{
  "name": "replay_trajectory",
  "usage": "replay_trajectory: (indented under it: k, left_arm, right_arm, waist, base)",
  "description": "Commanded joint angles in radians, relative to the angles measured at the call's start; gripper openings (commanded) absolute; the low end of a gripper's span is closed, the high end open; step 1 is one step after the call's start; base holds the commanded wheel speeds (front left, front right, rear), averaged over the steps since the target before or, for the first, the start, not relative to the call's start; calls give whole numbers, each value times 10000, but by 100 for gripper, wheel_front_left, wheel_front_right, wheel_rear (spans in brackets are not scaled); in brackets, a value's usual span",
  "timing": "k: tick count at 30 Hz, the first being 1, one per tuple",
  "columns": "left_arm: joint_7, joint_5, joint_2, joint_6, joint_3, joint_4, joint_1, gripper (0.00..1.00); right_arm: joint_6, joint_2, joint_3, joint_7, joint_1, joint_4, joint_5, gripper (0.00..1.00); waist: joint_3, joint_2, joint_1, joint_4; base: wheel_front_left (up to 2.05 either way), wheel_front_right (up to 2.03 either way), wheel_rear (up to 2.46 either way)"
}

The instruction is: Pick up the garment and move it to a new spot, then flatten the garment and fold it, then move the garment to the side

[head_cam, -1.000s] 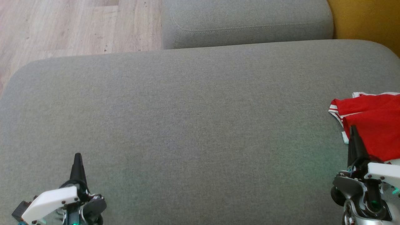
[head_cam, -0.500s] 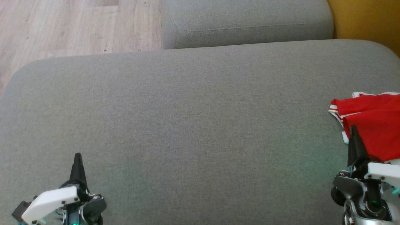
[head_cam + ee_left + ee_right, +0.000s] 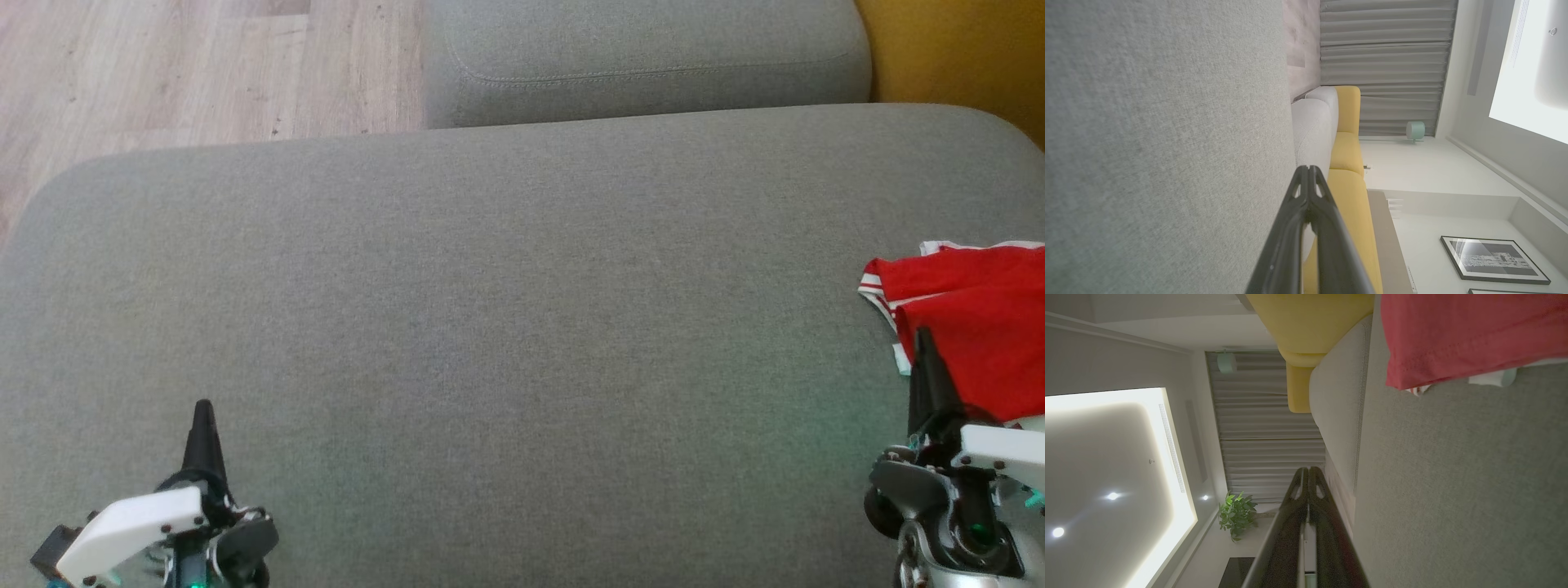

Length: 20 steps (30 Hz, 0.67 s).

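1. Plainly, the right hand [image 3: 922,336] has its two dark fingers pressed together into one point, with nothing between them; its wrist view shows the same closed tips [image 3: 1308,471].
2. Just ahead of that hand and slightly to its right lies the garment [image 3: 976,322], red with white striped trim, in loose folds on the grey cushion [image 3: 522,327].
3. From the head, the fingertip overlaps the garment's near left edge; in the right wrist view, bare cushion shows between the tips and the red hem [image 3: 1453,335], so they are apart.
4. The left hand [image 3: 202,408] is likewise closed and empty, low over the cushion, well apart from the garment.
5. Beyond both hands are a second grey cushion [image 3: 645,57], a yellow sofa [image 3: 955,49] and wood floor [image 3: 163,65].
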Motion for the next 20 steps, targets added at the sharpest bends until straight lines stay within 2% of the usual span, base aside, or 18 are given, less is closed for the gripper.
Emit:
replay_trajectory:
  k: [1,20]
  left_arm:
    - [31,-53,75,-63,400,-362,-485,0]
    - [30,-53,75,-63,400,-363,-485,0]
  right_arm:
    - [-7,-60,208,59,-185,-391,71,0]
    - [-7,-60,208,59,-185,-391,71,0]
  waist:
    - [0,-1,0,1]
    - [0,-1,0,1]
  base:
    - [0,0,0]
    - [0,0,0]
